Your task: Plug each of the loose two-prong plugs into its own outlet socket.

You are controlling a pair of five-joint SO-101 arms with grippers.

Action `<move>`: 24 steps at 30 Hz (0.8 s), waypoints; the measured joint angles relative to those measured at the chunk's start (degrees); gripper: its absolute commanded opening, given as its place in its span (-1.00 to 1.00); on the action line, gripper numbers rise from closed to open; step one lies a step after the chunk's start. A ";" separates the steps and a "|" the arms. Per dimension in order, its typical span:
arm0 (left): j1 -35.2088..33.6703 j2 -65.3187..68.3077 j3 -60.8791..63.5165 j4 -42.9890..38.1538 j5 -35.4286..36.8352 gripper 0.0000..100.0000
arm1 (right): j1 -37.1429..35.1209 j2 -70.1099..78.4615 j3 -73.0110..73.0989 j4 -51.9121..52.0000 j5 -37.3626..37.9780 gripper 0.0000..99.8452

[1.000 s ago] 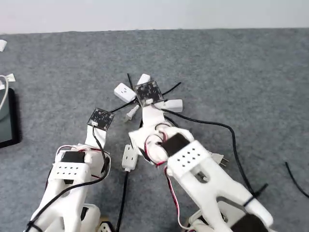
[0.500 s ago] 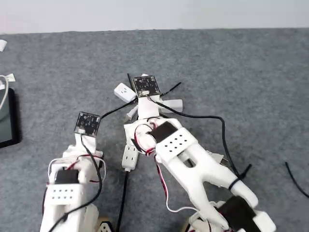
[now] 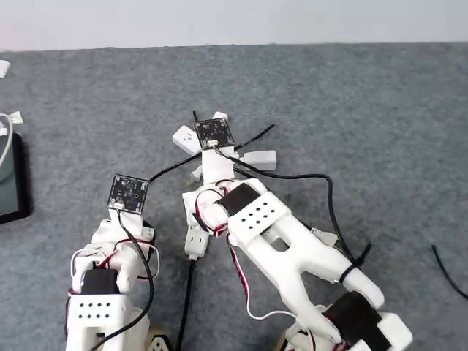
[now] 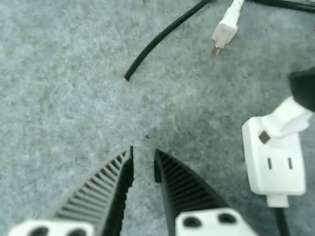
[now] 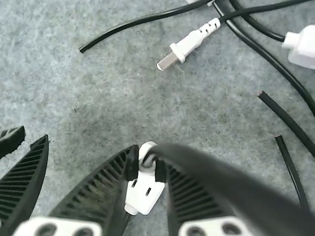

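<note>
One plug [image 5: 144, 191] pinched in the right fingers [image 5: 98, 191] and one plug [image 5: 187, 45] show from that wrist; left fingers [image 4: 103, 196] barely parted.

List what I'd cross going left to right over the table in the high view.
Dark device → left arm → corded outlet socket → two-prong plug → loose black cable piece. Right arm, its hand holding a white plug, overlaps several, so omitted.

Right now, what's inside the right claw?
A white plug sits pinched inside the right gripper. A thick black cable crosses over one end, hiding that part.
</note>
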 measured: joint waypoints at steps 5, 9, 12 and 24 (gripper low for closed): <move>0.00 0.00 0.00 0.00 0.00 -0.97 | 1.41 0.00 0.00 0.00 0.00 -0.98; 0.00 0.00 0.00 0.00 0.00 -0.97 | 1.49 0.00 0.00 0.00 0.00 -0.98; 0.00 0.00 0.00 0.00 0.09 -0.97 | 1.49 0.79 0.00 0.00 0.00 -0.98; 0.00 0.00 0.00 0.88 0.18 -0.97 | 11.87 1.58 -5.54 12.84 7.65 -0.98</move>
